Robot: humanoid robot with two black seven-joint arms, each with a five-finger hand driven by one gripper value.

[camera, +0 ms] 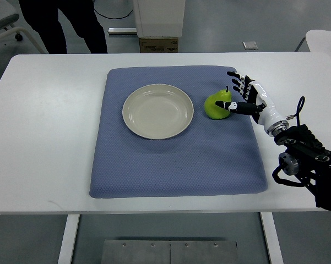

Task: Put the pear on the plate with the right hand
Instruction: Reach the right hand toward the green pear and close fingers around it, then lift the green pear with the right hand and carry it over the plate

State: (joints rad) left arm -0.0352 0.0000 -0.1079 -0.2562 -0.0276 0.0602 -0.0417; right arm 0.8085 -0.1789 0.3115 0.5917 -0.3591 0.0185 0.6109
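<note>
The mat (176, 159) looks like blue cloth with a fine dotted weave, matt. The plate (158, 111) is smooth cream, faintly glossy. The pear (216, 105) has smooth, shiny green skin. The right hand (248, 99) shows glossy white and black plastic. The table (49, 137) is smooth, matt white.

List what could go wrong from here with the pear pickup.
1. The right hand only touches the pear from its right side, fingers spread; the round fruit could roll away across the blue mat rather than be gripped.
2. The plate lies close on the pear's left, so a push might knock it against the rim.
</note>
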